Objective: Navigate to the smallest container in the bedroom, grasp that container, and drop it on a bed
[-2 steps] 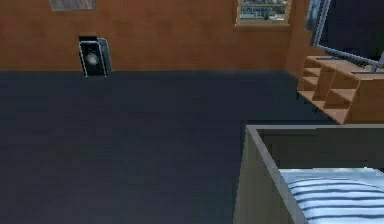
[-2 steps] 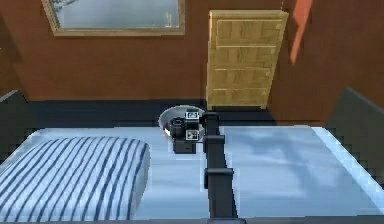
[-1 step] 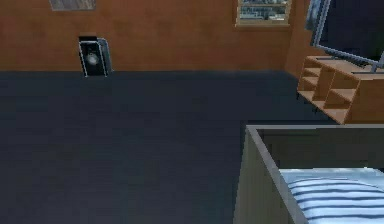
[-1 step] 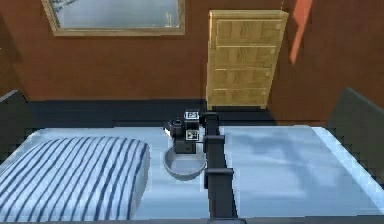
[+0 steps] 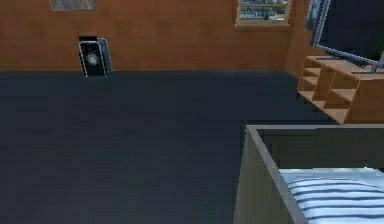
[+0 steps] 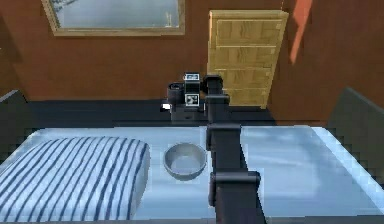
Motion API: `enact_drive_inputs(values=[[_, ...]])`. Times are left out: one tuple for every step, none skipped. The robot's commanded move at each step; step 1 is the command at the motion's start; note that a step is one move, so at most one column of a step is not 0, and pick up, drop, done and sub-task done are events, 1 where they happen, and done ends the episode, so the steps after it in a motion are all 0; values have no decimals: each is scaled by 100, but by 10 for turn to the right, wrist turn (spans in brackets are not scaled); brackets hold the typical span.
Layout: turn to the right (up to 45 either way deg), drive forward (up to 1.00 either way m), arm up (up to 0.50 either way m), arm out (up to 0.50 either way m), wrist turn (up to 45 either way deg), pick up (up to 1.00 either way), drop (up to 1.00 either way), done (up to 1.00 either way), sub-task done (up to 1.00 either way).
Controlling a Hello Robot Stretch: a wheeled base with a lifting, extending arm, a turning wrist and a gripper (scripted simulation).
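Bowl [image 6: 185,160] resting on bed [image 6: 290,160], close beside my arm [image 6: 226,150]. Fingers [image 6: 176,103] near far edge, can't tell if holding anything. I'd retract straight, no swinging into bowl.

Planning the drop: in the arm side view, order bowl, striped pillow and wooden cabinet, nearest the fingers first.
1. Bowl, on the bed beside the arm.
2. Striped pillow, at the view's left.
3. Wooden cabinet, against the far wall.

The forward view's right and bottom edges cut off the bed [image 5: 262,178].
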Motion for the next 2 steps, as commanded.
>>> enact_drive_inputs(values=[[0, 0, 0, -8, 0, 0, 0, 0, 0], [0, 0, 0, 0, 0, 0, 0, 100, 0]])
